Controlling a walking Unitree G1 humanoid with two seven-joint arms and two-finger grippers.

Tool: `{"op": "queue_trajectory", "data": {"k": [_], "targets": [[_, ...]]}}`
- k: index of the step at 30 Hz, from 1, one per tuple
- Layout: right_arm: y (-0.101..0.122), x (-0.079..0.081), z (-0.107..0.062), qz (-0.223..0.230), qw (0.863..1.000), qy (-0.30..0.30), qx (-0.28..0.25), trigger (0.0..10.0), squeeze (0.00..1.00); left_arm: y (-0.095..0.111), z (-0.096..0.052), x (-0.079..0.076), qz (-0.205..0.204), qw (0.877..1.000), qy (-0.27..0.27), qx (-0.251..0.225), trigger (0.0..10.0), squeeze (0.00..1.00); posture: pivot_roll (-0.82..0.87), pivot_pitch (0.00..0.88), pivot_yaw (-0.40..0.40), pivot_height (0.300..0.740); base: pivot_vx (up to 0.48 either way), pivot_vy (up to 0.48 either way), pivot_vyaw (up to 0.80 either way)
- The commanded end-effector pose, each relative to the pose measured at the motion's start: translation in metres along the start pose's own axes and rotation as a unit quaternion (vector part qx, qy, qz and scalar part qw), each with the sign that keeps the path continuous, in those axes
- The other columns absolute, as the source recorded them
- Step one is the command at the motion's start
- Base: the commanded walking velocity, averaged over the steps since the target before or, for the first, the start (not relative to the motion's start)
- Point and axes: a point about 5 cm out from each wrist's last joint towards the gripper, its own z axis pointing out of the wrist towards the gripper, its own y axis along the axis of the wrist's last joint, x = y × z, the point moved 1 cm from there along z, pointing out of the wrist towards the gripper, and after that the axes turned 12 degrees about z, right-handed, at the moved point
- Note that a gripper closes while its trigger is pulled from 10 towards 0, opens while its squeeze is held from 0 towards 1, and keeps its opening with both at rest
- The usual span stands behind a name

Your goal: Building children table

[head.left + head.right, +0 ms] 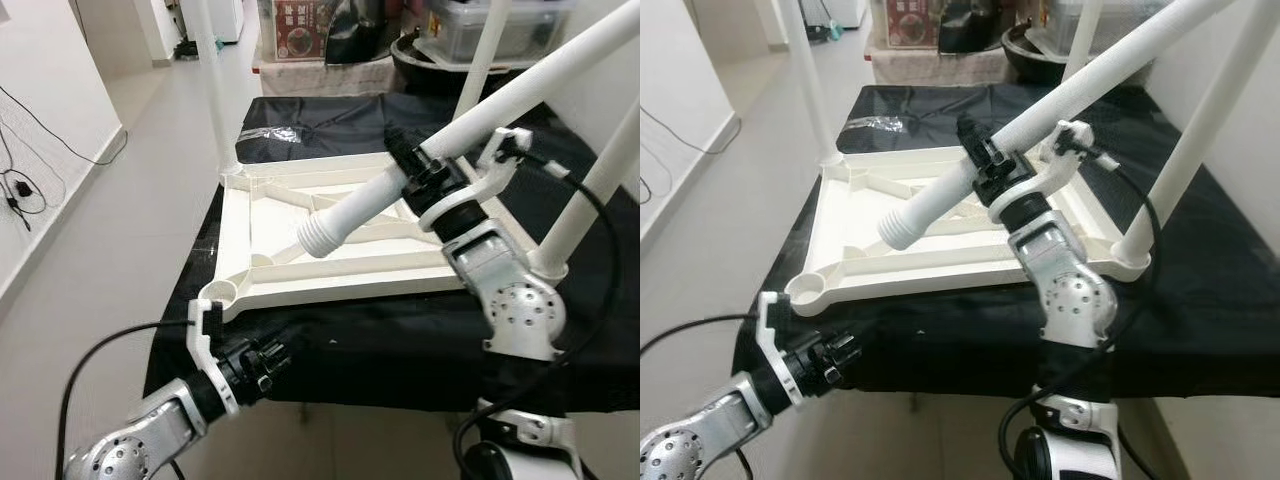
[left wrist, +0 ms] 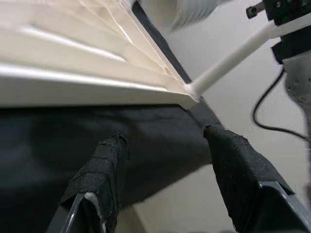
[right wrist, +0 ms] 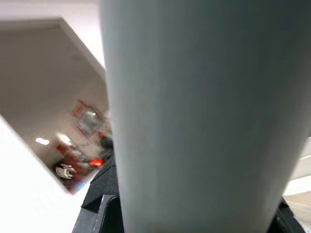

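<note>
Black-draped bench (image 1: 400,340) in a pale-floored room. White tabletop (image 1: 300,270) lies upside down on it, ribs up, three legs already standing at its corners. Right gripper (image 1: 420,172) clamped around the fourth leg (image 1: 480,120), held above the tabletop: long axis slanted, threaded end down toward the near-left empty corner socket (image 1: 222,291). Left gripper (image 2: 165,160) at the bench's near edge, fingers wide apart, empty.
</note>
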Motion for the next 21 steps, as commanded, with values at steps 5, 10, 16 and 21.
{"op": "queue_trajectory", "data": {"k": [5, 10, 16, 21], "targets": [[-0.007, 0.006, 0.0, -0.14, 0.99, -0.003, -0.002, 10.0, 0.0, 0.002, 0.008, 0.0, 0.082, 0.995, 0.062, -0.005, 10.0, 0.0, 0.08, 0.037, -0.018, 0.74, 0.0, 0.0, 0.32], [-0.014, 0.004, -0.003, -0.178, 0.984, -0.008, 0.001, 10.0, 0.0, 0.013, 0.01, 0.004, 0.141, 0.983, 0.113, -0.02, 10.0, 0.0, 0.09, 0.034, -0.021, 0.74, 0.0, 0.0, 0.8], [-0.017, -0.003, -0.005, -0.185, 0.983, -0.017, 0.002, 10.0, 0.0, 0.041, 0.001, 0.024, 0.201, 0.96, 0.186, -0.06, 10.0, 0.0, 0.09, 0.032, -0.026, 0.74, 0.0, 0.0, 0.8], [-0.018, -0.006, -0.006, -0.188, 0.982, -0.021, 0.002, 10.0, 0.0, 0.046, 0.0, 0.025, 0.216, 0.954, 0.196, -0.068, 10.0, 0.0, 0.09, 0.028, -0.027, 0.74, 0.0, 0.0, 0.8]]}}
